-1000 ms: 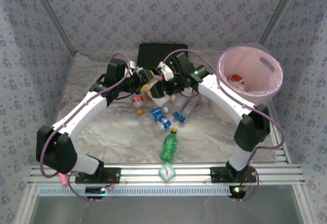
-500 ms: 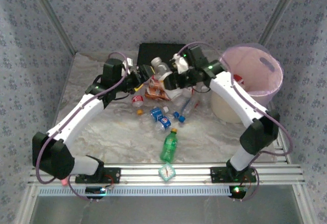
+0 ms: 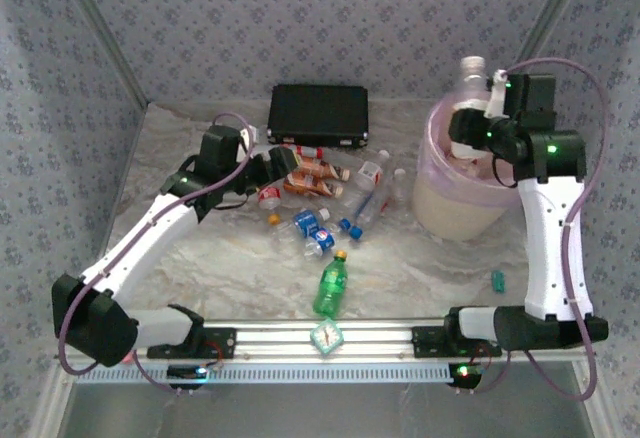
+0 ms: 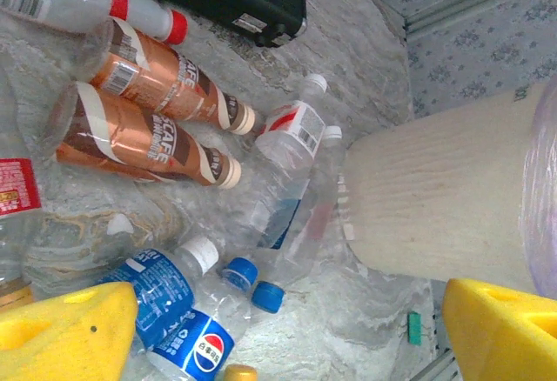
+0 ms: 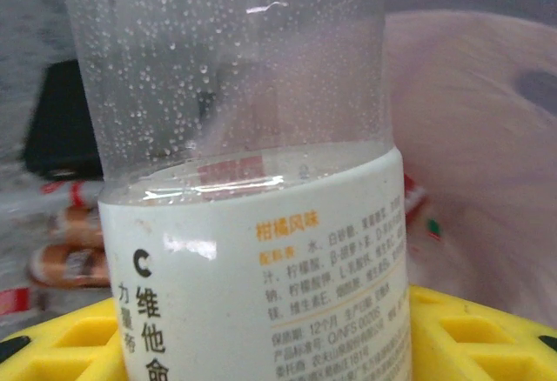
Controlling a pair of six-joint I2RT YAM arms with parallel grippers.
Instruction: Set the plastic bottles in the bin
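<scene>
- The right hand (image 3: 468, 123) grasps a white-labelled bottle (image 3: 470, 80) low on its body, holding it upright over the bin (image 3: 440, 213) at two o'clock, apparently so that letting go drops it inside.
- This bottle is clear above and beaded with droplets; below is a white label printed in orange and black.
- The left hand (image 3: 280, 163) hangs released, fingers spread, above the remaining bottles (image 3: 312, 176) heaped mid-tabletop (image 3: 240, 258), likely to choose another.

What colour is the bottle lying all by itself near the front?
Green bottle, orange-yellow cap; clearest from the top external view.
</scene>
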